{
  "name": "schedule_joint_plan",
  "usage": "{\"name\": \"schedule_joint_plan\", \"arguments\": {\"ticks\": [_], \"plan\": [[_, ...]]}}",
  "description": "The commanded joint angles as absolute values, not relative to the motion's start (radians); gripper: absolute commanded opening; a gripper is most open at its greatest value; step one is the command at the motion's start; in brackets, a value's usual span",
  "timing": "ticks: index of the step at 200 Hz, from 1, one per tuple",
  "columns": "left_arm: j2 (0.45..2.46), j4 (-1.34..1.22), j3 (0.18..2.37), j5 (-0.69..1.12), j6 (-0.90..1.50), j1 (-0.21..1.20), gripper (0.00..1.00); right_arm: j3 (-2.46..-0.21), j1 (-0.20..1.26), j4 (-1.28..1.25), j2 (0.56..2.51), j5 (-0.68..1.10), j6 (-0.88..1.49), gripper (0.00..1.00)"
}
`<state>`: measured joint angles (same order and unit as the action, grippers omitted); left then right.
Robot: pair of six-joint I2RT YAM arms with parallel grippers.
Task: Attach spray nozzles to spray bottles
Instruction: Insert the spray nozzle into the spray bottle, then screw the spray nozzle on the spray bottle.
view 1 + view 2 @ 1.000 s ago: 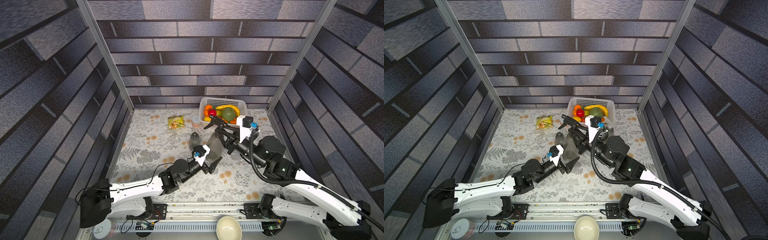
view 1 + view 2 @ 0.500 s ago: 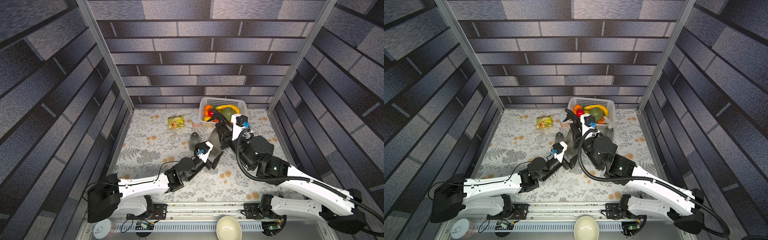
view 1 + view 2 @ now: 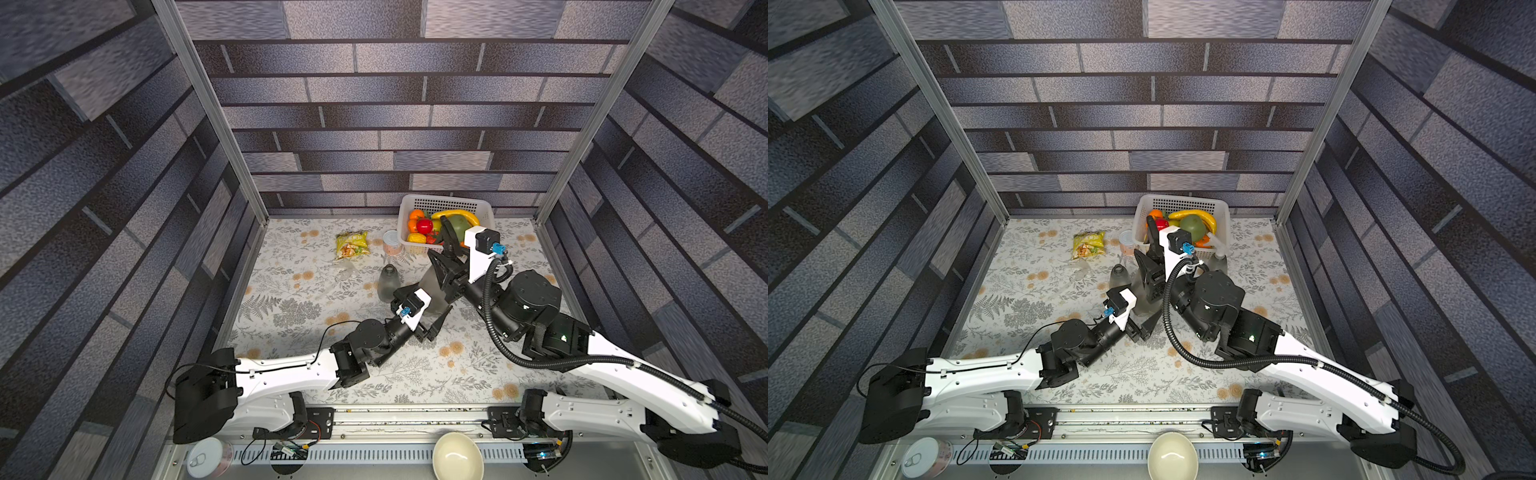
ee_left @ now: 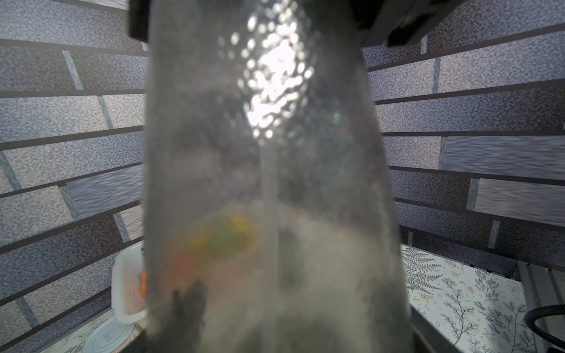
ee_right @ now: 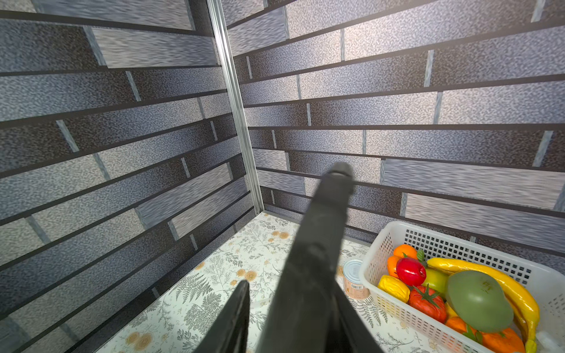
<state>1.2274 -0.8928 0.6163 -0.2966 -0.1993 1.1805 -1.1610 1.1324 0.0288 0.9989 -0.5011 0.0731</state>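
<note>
The right wrist has rolled upright since a second ago. The right gripper point(image 5: 290, 293) straddles the black spray nozzle point(image 5: 324, 232), jaws narrow, one finger standing clear of it. Directly below, the left gripper point(image 3: 422, 311) clamps the upright spray bottle point(image 4: 269, 183) in the middle of the table point(image 3: 291, 299), with the dip tube point(image 4: 270, 214) running down its axis.

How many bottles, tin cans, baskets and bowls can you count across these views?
Smoky-grey translucent plastic bottles: 3
Pinkish tin cans: 2
White perforated plastic basket: 1
Cream bowl: 1
Total: 7
</note>
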Motion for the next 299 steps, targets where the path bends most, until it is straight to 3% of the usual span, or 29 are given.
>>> {"name": "schedule_joint_plan", "arguments": {"ticks": [1, 128, 253, 283, 299], "plan": [[1.176, -1.014, 0.628, -0.235, -0.258, 1.199, 0.72, -1.157, 1.145, 0.170, 1.013, -0.438, 0.092, 0.45], [1.166, -1.109, 0.599, -0.176, -0.199, 1.091, 0.70, -1.258, 1.166, 0.400, 0.954, -0.261, 0.167, 0.56], [1.058, -0.953, 0.553, 0.018, -0.034, 0.943, 0.70, -1.266, 1.164, 0.551, 0.848, -0.293, 0.094, 0.63], [1.026, -0.902, 0.537, 0.057, -0.019, 0.939, 0.70, -1.315, 1.114, 0.563, 0.860, -0.243, 0.032, 0.66], [1.009, -0.872, 0.532, 0.081, -0.010, 0.939, 0.70, -1.348, 1.027, 0.556, 0.887, -0.113, 0.035, 0.67]]}}
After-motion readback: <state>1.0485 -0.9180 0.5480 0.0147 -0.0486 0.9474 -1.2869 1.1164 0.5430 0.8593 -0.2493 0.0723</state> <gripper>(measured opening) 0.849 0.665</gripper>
